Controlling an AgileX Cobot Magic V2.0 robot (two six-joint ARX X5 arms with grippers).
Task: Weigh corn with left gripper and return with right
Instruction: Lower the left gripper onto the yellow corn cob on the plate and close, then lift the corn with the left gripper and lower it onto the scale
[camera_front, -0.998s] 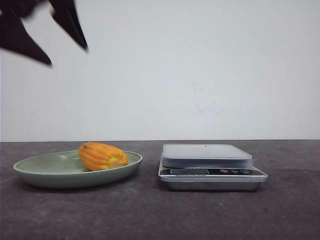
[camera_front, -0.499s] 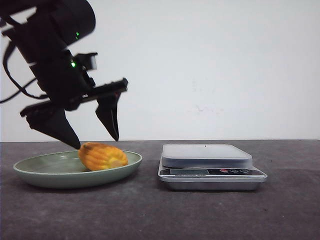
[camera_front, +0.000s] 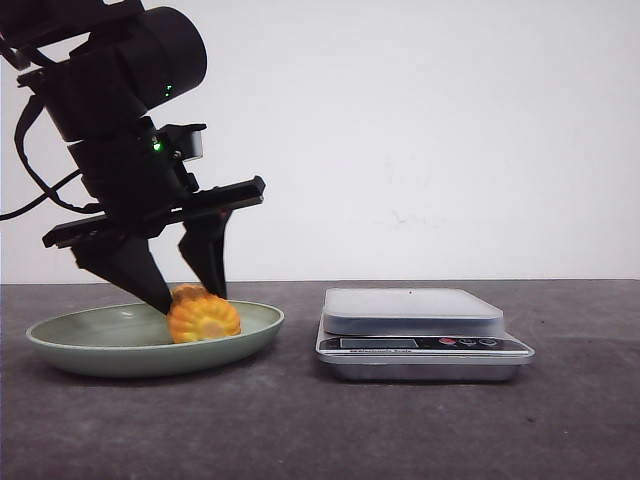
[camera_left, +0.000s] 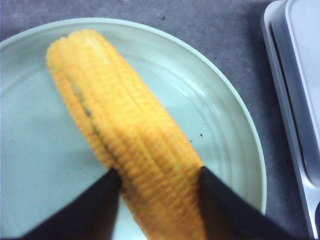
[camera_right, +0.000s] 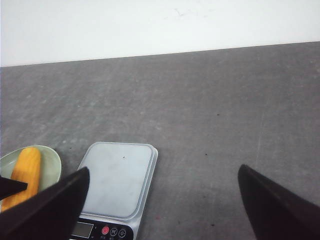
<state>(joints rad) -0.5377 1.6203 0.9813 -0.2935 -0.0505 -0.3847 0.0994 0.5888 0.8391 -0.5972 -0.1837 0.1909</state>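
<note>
The corn (camera_front: 203, 316) lies in the green plate (camera_front: 90, 345) on the left part of the dark worktop (camera_front: 400, 430). In the front view it shows end-on, a round ribbed face toward the camera, so its long axis runs roughly front to back across the plate. The left wrist view shows the cob (camera_left: 125, 135) lengthwise, kernel rows running along it, one rounded end lying close to the plate's far rim and the other end passing between the fingers and out of frame. The left claw (camera_front: 185, 290) stands over the plate with one dark finger (camera_left: 95, 205) at each flank of the cob; it is still closing on the cob. Whether the corn is clear of the plate floor cannot be told. A kitchen scale (camera_front: 420, 335) sits on the worktop just right of the plate, not touching it, with a flat pale platform, a display strip and small buttons on its front edge, one of them red; no writing or brand can be read in any view. The right claw (camera_right: 160, 200) hangs high above the worktop, its fingers spread wide with nothing between them, looking down on the scale (camera_right: 117, 180) and the plate edge (camera_right: 52, 160).
</note>
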